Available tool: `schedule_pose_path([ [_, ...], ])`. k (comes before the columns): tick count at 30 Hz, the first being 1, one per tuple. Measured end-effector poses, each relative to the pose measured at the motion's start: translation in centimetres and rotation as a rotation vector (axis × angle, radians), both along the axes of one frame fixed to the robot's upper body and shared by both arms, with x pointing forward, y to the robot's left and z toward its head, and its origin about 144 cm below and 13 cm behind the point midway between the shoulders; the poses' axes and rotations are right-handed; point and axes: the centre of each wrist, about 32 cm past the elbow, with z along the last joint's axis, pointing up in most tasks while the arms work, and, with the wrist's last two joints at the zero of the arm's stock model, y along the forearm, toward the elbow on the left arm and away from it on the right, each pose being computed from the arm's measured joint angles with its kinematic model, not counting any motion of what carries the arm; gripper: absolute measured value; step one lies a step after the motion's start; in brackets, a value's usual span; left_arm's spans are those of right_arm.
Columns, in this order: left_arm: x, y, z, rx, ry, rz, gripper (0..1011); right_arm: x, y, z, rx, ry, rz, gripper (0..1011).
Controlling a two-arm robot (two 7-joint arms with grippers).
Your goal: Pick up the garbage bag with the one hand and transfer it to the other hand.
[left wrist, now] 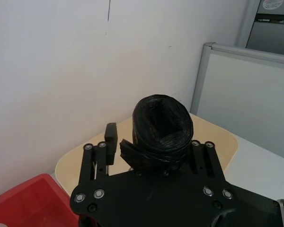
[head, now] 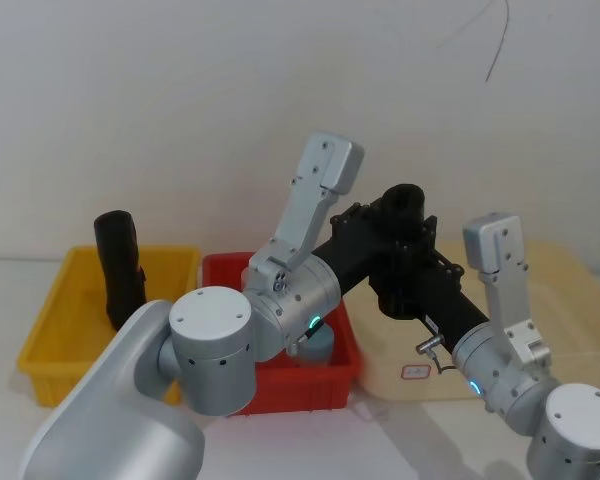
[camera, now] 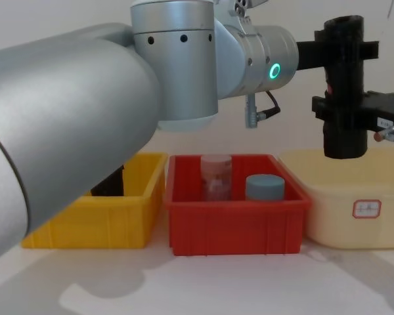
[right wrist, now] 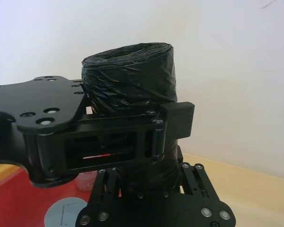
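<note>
The garbage bag (camera: 345,79), a black roll with a hollow core, is held upright in the air above the cream bin (camera: 328,216). My left gripper (camera: 345,49), on the silver arm with the green ring, is opening around its upper part. Lower down, my right gripper (camera: 347,108), bearing a small white label, is shut on its lower part. From the left wrist the garbage bag (left wrist: 163,127) stands between that gripper's fingers (left wrist: 97,161). From the right wrist the garbage bag (right wrist: 130,78) rises out of the right gripper (right wrist: 149,184), with the left gripper opening around its middle.
A red bin (camera: 236,226) in the middle holds a clear pinkish jar (camera: 216,176) and a grey-blue-lidded jar (camera: 264,187). The yellow bin (head: 60,310) at the left holds another black roll (head: 120,265). A white wall stands close behind the bins.
</note>
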Motion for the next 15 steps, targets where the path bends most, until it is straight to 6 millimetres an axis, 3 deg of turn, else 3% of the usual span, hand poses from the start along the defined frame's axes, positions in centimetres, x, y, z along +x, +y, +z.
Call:
schedule_pose_path([
  [9, 0.0, 0.0, 0.0, 0.0, 0.0, 0.0, 989, 0.1, -0.5, 0.2, 0.009, 0.0, -0.026, 542],
  [15, 0.0, 0.0, 0.0, 0.0, 0.0, 0.0, 1001, 0.5, -1.3, 0.4, 0.022, 0.002, -0.053, 542],
])
